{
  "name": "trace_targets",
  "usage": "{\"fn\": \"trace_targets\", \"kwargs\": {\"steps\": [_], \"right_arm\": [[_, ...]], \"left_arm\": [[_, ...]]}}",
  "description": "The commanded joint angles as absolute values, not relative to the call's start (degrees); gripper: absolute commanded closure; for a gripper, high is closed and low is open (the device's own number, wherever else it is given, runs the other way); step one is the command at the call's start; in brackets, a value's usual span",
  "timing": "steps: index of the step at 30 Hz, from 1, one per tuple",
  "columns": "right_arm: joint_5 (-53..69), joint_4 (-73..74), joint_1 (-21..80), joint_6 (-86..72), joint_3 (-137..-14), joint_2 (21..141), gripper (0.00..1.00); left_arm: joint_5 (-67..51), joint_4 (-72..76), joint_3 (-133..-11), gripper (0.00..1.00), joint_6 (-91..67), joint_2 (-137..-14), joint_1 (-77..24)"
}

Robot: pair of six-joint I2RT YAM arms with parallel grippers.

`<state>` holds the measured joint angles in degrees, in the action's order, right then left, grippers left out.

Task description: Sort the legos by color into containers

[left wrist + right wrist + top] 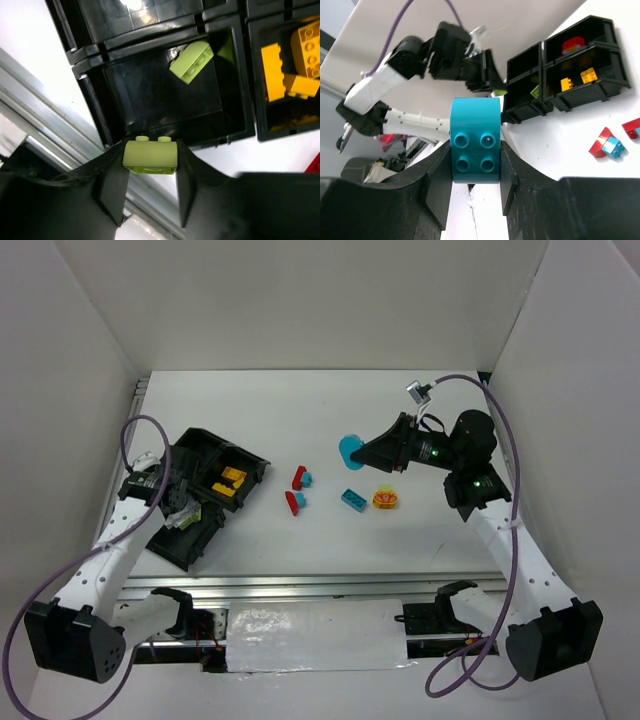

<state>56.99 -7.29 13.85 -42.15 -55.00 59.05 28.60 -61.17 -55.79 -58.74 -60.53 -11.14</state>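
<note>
Smooth matte white worktop (pixel 300 410). At its left, glossy black plastic tray (pixel 200 438) with square compartments and a cross divider. Then left end effector (pixel 150 150) pinching a lime green brick (pixel 150 156), studs up, just over the near rim of the compartment holding another lime brick (pixel 191 61); yellow bricks (pixel 295 65) next door. Then right end effector (pixel 475 150) clamped on a rounded cyan brick (pixel 475 145) with four studs, lifted, well apart from the tray. Likely step: lime drop-off. Next calls for easing forward past the rim, then spreading the fingers. Loose mid-worktop: red-and-cyan pairs (pixel 299 477), cyan block (pixel 352 499), yellow-red piece (pixel 385 499). All hard, shiny, studded.
</note>
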Motion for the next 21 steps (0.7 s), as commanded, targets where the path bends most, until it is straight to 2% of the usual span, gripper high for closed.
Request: {"fn": "trace_targets", "kwargs": {"steps": [1, 3, 4, 6, 12, 14, 15, 18, 20, 21], "right_arm": [[58.2, -7.8, 14.9, -41.3, -54.5, 56.8, 1.0], [58.3, -7.1, 15.1, -41.0, -54.4, 56.3, 1.0], [58.2, -6.8, 15.4, -40.7, -54.5, 56.3, 1.0], [58.1, -5.8, 16.1, -40.0, -55.0, 56.2, 1.0], [58.6, -5.9, 17.8, -40.7, -56.0, 58.2, 1.0], [58.6, -4.6, 18.9, -39.9, -56.6, 59.2, 1.0], [58.5, -3.8, 19.1, -39.3, -56.7, 59.5, 1.0], [58.9, -4.4, 19.7, -39.6, -56.6, 60.4, 1.0], [59.9, -5.6, 20.6, -40.8, -56.9, 61.8, 1.0], [61.2, -6.1, 21.0, -41.2, -57.0, 62.4, 1.0]], "left_arm": [[30.8, -57.2, -55.0, 0.45, -59.0, -62.7, -10.1], [30.8, -56.8, -54.6, 0.3, -59.3, -63.9, -9.8], [30.6, -56.3, -54.5, 0.16, -59.3, -64.2, -9.7], [30.6, -56.2, -54.5, 0.01, -59.3, -65.3, -9.3], [26.5, -54.9, -57.5, 0.01, -55.2, -65.0, -9.1], [18.1, -48.5, -57.9, 0.02, -49.3, -62.1, -9.1], [9.1, -44.9, -56.7, 0.03, -47.2, -59.4, -9.1], [-6.4, -30.9, -54.8, 0.03, -43.1, -56.3, -9.1], [-21.6, -20.2, -52.7, 0.02, -43.6, -54.5, -9.4], [-25.0, -17.0, -52.1, 0.03, -45.9, -54.0, -9.8]]}}
